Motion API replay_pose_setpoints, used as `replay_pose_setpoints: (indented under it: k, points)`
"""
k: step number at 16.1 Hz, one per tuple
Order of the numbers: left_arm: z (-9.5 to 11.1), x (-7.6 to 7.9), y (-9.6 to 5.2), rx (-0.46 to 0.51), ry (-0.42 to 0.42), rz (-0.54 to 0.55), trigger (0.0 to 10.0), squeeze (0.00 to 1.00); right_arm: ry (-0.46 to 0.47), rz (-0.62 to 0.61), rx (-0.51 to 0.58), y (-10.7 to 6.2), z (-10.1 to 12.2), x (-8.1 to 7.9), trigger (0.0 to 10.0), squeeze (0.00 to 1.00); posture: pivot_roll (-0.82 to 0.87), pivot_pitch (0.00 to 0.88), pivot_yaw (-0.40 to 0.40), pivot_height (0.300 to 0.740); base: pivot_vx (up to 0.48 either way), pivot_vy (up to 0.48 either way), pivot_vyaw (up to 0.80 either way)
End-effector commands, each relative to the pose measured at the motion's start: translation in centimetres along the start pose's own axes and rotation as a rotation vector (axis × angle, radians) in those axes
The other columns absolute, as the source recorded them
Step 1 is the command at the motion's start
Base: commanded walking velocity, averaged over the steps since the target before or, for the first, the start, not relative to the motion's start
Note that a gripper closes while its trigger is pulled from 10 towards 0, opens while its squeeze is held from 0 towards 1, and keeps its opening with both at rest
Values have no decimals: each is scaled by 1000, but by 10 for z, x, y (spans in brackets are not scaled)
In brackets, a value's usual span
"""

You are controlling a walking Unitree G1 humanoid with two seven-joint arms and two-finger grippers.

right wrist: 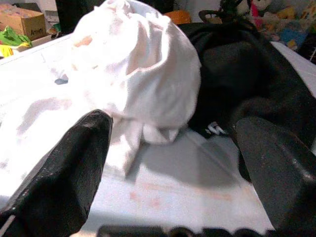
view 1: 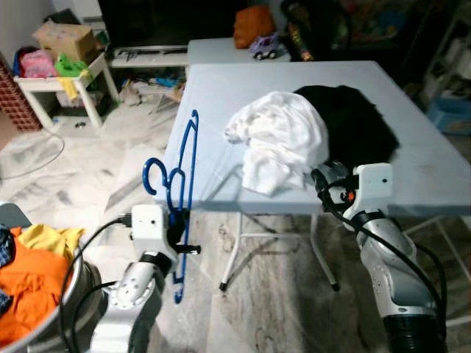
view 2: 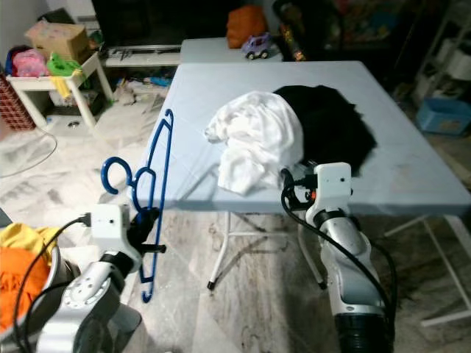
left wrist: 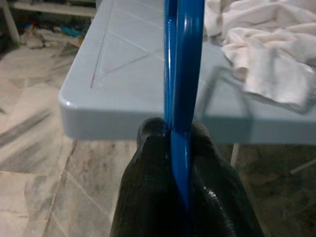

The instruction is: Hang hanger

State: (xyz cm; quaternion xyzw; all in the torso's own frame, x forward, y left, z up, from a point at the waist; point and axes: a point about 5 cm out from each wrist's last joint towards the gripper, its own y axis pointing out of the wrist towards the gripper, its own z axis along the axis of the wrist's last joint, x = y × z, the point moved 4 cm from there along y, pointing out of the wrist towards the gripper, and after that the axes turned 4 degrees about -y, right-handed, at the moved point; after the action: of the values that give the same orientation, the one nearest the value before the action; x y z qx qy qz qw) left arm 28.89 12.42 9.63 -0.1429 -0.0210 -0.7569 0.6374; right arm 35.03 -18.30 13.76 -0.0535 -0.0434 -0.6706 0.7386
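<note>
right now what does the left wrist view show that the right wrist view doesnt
Left wrist view: the blue hanger clamped between the left gripper fingers, the table's front edge and the marble floor below it.

Right wrist view: the black garment beside the white one, seen between the open fingers of the right gripper, and a cardboard box behind.

Both: the white garment on the pale blue table.
</note>
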Motion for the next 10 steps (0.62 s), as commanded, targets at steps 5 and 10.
replay_pose_setpoints:
  k: [5, 10]
  points:
    - [0, 4, -1, -3, 7, -10, 10000, 0, 2, 2, -17, 0, -3, 1, 10000, 0, -78, 0, 26, 740, -280, 0, 0]
    - [10, 6, -4, 52, -48, -64, 10000, 0, 30, 1, 1, 1, 0, -1, 10000, 0, -76, 0, 29, 740, -111, 0, 0]
